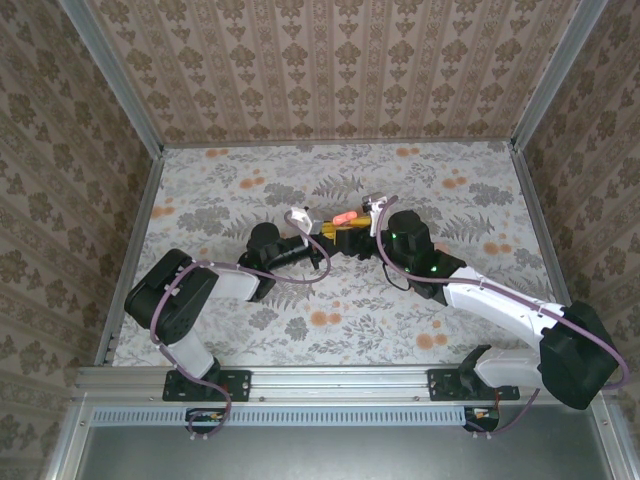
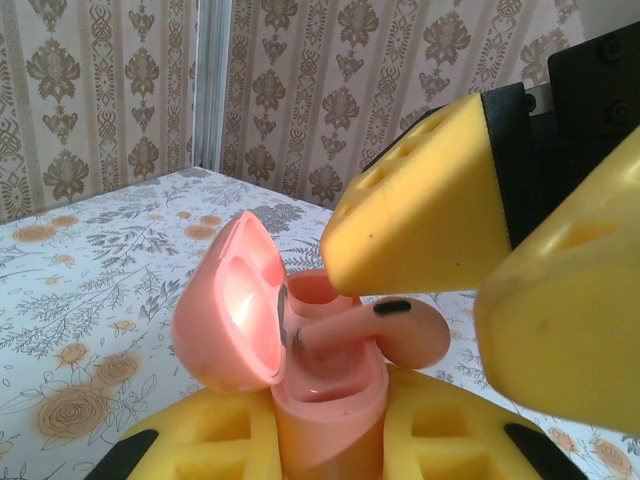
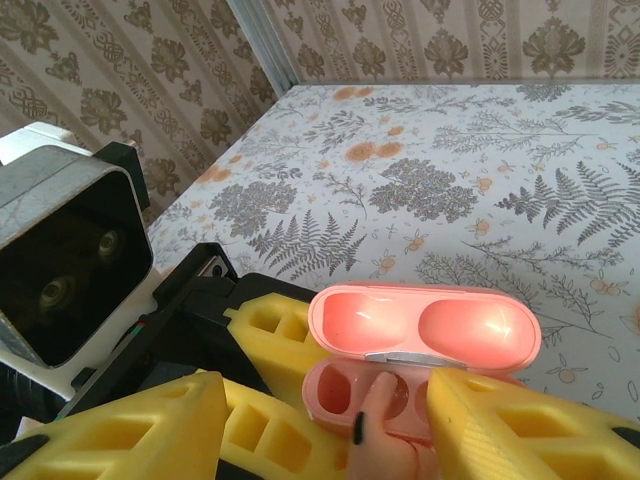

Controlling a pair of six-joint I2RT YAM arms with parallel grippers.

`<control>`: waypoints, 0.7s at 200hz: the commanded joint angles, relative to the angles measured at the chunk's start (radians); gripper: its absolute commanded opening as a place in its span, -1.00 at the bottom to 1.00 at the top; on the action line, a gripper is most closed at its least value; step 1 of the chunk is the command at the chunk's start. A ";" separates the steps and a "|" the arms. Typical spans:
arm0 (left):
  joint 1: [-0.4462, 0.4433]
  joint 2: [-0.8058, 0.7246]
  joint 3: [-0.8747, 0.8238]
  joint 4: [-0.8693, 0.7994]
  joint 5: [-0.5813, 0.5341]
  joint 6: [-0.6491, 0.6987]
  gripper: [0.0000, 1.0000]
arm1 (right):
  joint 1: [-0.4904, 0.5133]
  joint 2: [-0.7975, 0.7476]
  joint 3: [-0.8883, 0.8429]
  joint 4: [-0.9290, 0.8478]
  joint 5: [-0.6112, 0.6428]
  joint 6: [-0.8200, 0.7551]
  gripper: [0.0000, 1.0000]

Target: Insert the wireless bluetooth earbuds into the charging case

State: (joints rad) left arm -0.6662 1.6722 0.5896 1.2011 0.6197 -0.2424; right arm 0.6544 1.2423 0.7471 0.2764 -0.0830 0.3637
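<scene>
**A:** Salmon-pink charging case (image 2: 330, 400), where is it being held?

**B:** It is being gripped upright above the floral table (image 3: 450, 150), between the yellow pads (image 2: 200, 445) of the left gripper (image 2: 330, 445). Those jaws are being pressed against its lower body. The lid (image 2: 225, 315) is being shown swung open.

**A:** And the right gripper (image 2: 412, 300)?

**B:** One earbud (image 2: 400, 335) is sitting between its jaws, which are part open. The bud is resting tilted across the case's open mouth, stem end touching inside. Mid-table, from above, both grippers are being seen tip to tip.

Floral-print table (image 1: 230, 190), damask-patterned walls (image 1: 330, 70)
</scene>
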 commanded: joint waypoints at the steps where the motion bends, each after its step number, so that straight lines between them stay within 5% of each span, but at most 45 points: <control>1: -0.001 -0.046 -0.003 0.082 0.013 0.022 -0.76 | -0.011 -0.021 0.015 -0.046 -0.001 0.020 0.17; 140: 0.014 -0.020 -0.038 0.082 -0.035 0.031 -0.77 | -0.093 -0.052 0.085 -0.217 -0.097 0.101 0.21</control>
State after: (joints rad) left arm -0.6651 1.6684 0.5705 1.2289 0.5983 -0.2356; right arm 0.5838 1.2114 0.7738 0.1642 -0.1169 0.4313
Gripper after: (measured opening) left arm 0.196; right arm 0.604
